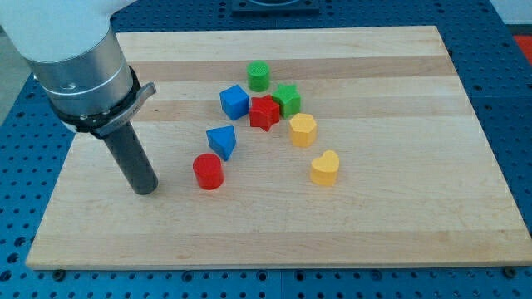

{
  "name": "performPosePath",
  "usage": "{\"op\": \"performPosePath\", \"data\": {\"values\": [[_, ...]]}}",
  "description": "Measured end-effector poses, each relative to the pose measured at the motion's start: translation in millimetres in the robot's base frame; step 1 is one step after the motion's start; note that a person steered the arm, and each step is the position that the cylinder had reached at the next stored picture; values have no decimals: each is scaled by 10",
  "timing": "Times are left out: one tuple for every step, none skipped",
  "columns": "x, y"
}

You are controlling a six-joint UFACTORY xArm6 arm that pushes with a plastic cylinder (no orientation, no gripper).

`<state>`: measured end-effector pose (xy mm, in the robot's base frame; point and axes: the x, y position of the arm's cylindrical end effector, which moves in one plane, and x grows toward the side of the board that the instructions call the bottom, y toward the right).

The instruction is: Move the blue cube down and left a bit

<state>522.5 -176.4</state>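
The blue cube (234, 102) sits on the wooden board (399, 216) near the middle, touching the red star (264, 113) on its right. My tip (145, 189) rests on the board at the view's left, well to the lower left of the blue cube and left of the red cylinder (208, 171). A blue triangular block (222, 141) lies between the cube and the red cylinder.
A green cylinder (258, 75) stands above the cluster. A green star (288, 100) touches the red star's right. A yellow hexagonal block (302, 129) and a yellow heart (325, 167) lie to the lower right. Blue perforated table surrounds the board.
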Motion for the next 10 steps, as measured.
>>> {"op": "performPosePath", "data": {"values": [[0, 0], [-161, 0], [-662, 0], [-697, 0], [-886, 0], [-1402, 0], [-1520, 0], [-1706, 1], [-1895, 535], [-2013, 635]]}}
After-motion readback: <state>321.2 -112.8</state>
